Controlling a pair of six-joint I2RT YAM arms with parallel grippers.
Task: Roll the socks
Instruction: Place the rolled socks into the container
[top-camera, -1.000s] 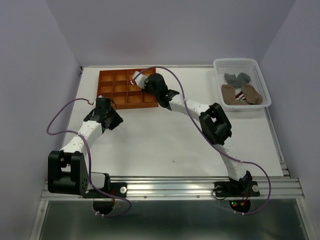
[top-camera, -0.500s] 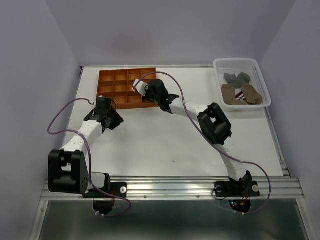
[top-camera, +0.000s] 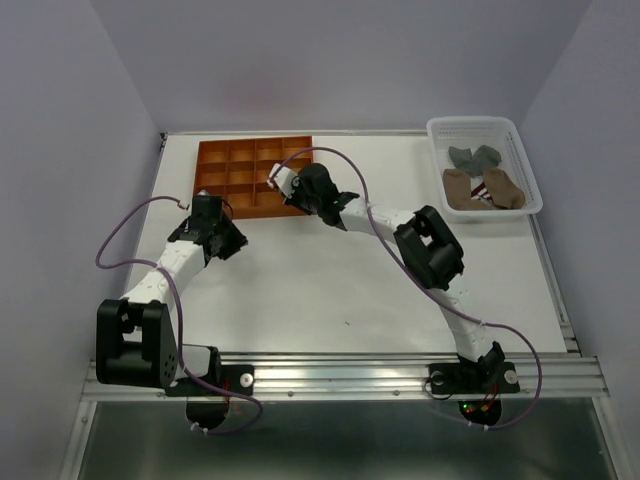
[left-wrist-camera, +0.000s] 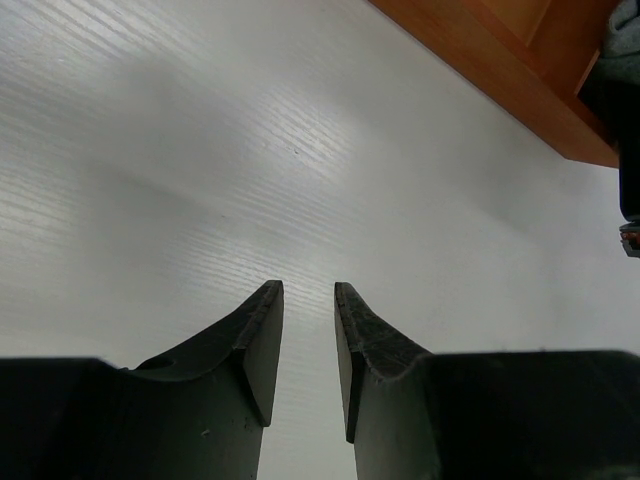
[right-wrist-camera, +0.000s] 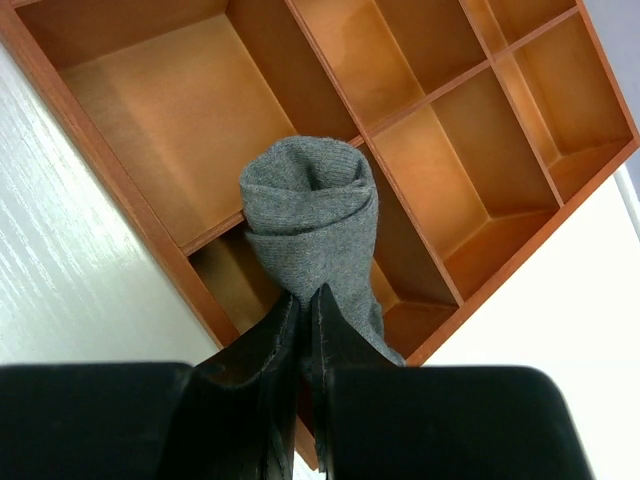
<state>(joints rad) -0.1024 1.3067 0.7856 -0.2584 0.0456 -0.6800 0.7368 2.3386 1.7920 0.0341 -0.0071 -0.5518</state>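
My right gripper is shut on a rolled grey sock, which hangs above the near-right cells of the orange divided tray. In the top view this gripper sits over the tray's near right part; the held sock is hidden there. More socks lie in a white basket at the back right: grey ones, a tan one and a tan one with a striped part. My left gripper is open a little above the bare table, nothing between its fingers. From above, the left gripper is just beside the tray's near left corner.
The tray's near edge crosses the upper right of the left wrist view, with part of the right arm at the frame edge. Purple cables loop from both arms. White walls close the table on three sides.
The right gripper has carried the grey sock from the tray's back right cells toward its near edge. The left arm has stayed put.
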